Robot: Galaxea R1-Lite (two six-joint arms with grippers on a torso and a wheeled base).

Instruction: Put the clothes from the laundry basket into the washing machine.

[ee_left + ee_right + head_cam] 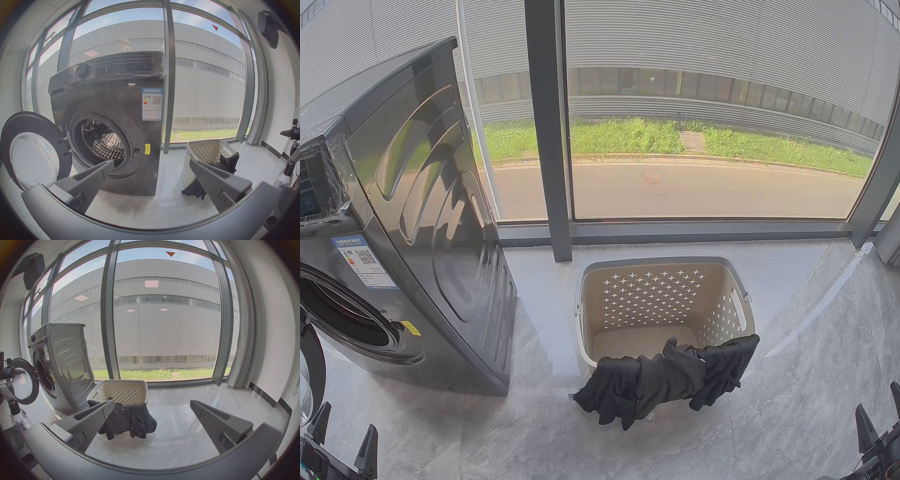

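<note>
A cream laundry basket point(650, 294) stands on the floor by the window, with a black garment point(665, 378) draped over its near rim and hanging outside. The dark washing machine point(425, 206) stands to the basket's left, its round door point(32, 150) swung open and the drum point(104, 142) showing. My left gripper point(344, 437) is open low at the near left, in front of the machine. My right gripper point(881, 412) is open at the near right, well short of the basket. The basket point(120, 391) and garment point(128, 421) also lie ahead in the right wrist view.
A large window with a dark metal post point(550, 137) runs behind the basket. Pale marble floor point(550, 425) spreads between the grippers and the basket. A white wall and curtain point(247, 343) stand on the right side.
</note>
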